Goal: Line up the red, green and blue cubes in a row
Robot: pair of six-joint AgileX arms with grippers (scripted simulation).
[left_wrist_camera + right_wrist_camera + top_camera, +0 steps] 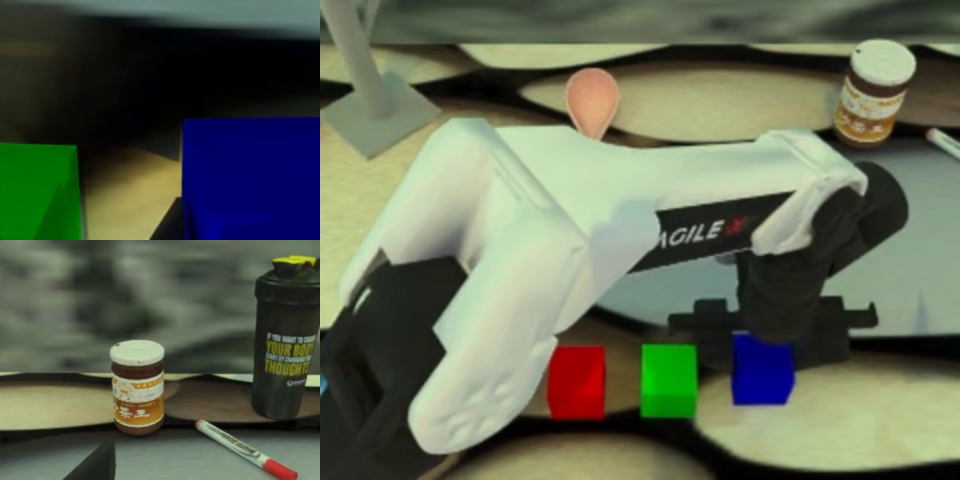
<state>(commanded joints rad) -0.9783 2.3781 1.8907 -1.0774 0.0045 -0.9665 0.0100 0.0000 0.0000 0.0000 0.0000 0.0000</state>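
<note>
- Top view: the left arm (620, 250) stretches from the table's left side across the middle, and its left gripper (772, 325) hangs right over the back edge of the blue cube (761, 370).
- Those dark fingers are wide apart, as seen from above.
- Red cube (576, 381), green cube (668, 379) and blue cube sit in a row near the table's front edge, red at the left, green in the middle, blue at the right.
- Small bare gaps separate the cubes; none touches another.
- Left wrist view: the green cube (39, 192) and blue cube (251, 178) fill the lower corners, with a strip of tan table (131, 200) open between them; the upper part is dark.
- Behind the row, a jar (874, 92) with a white lid stands at the far right, a marker (942, 143) just beside it at the right edge, and a pink spoon (592, 98) lies at the back centre.
- Right wrist view: the jar (137, 386), the marker (245, 449) and a black shaker bottle (286, 337) stand on the table; a dark finger of the right gripper shows at the bottom left.
- Open surface remains to the right of the blue cube.
</note>
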